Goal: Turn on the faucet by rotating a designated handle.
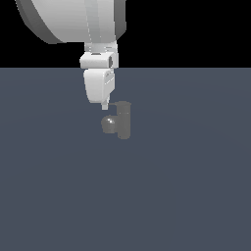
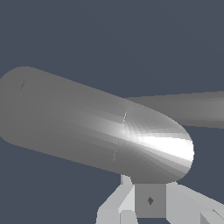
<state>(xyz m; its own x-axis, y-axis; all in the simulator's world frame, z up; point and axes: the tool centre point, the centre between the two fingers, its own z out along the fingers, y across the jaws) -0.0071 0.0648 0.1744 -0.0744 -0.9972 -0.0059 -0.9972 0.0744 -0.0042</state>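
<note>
A flat, uniform slate-blue floor (image 1: 186, 196) fills the lower scene; above its straight horizon lies plain black backdrop (image 1: 196, 29).

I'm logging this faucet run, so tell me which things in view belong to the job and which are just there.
Part of the job:
- faucet, small grey upright fixture
- handle, thin lever at the faucet's top
- hand, right at the handle's end

Just there:
- floor, plain dark grey-blue surface
- nothing else lying about
</note>
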